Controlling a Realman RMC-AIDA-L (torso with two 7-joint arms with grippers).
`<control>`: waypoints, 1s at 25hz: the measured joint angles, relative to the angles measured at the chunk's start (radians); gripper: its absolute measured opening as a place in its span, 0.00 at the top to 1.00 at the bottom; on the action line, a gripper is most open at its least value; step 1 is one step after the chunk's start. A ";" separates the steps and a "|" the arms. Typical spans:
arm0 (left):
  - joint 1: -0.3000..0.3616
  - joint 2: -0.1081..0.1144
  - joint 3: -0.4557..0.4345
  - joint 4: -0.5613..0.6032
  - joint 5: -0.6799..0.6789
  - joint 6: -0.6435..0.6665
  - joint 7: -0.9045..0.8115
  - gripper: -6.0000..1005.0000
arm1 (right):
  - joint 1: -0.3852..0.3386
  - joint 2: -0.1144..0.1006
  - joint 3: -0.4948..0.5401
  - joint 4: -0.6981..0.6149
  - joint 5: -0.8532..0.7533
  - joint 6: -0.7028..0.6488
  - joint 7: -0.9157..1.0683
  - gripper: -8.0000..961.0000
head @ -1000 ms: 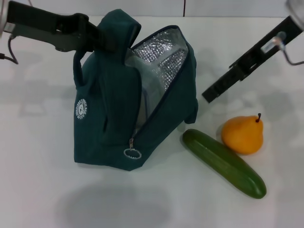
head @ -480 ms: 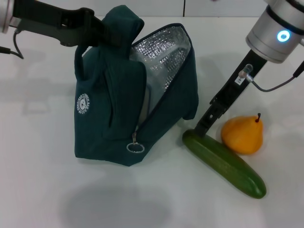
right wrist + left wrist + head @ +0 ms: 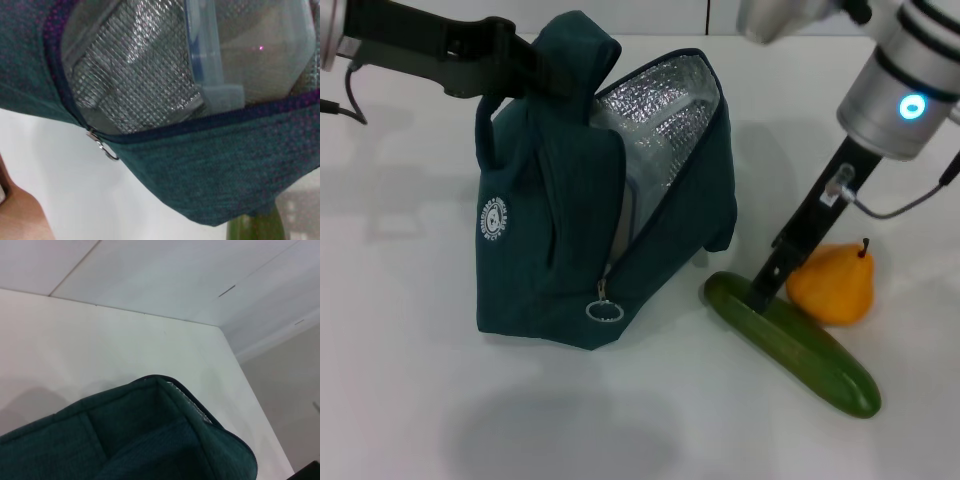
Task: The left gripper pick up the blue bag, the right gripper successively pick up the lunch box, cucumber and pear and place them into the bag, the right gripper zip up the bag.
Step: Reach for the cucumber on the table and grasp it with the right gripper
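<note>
- Head view: the left gripper (image 3: pixel 535 75) pinches a handle at the top of the blue bag (image 3: pixel 560 260), holding it up at the far left with its mouth gaping toward the right and the foil lining showing.
- Right wrist view: the lunch box (image 3: pixel 250 55) already lies inside the bag against the lining, so that first item looks done. The ring zipper pull (image 3: pixel 107 150) hangs at the low end of the open zip.
- The right gripper (image 3: pixel 767 295) is coming down just above the cucumber (image 3: pixel 795 345), at its far-left end just right of the bag. I cannot tell whether its claw is spread or pressed together.
- The cucumber lies flat on the white table (image 3: pixel 410 400), running from the bag's foot toward the near right. The pear (image 3: pixel 835 285) stands touching its far side.
- Judging by this, one of three items is packed; the cucumber pick is the step in hand, and the pear and the zipping remain.
</note>
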 joint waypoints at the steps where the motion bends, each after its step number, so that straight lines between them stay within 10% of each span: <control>1: 0.000 0.000 0.000 0.000 0.000 0.000 0.001 0.95 | -0.005 0.002 -0.019 0.001 0.006 0.014 0.000 0.09; 25: -0.001 0.000 0.000 0.000 0.000 -0.007 0.004 0.95 | -0.087 0.005 -0.265 0.004 0.128 0.204 -0.004 0.10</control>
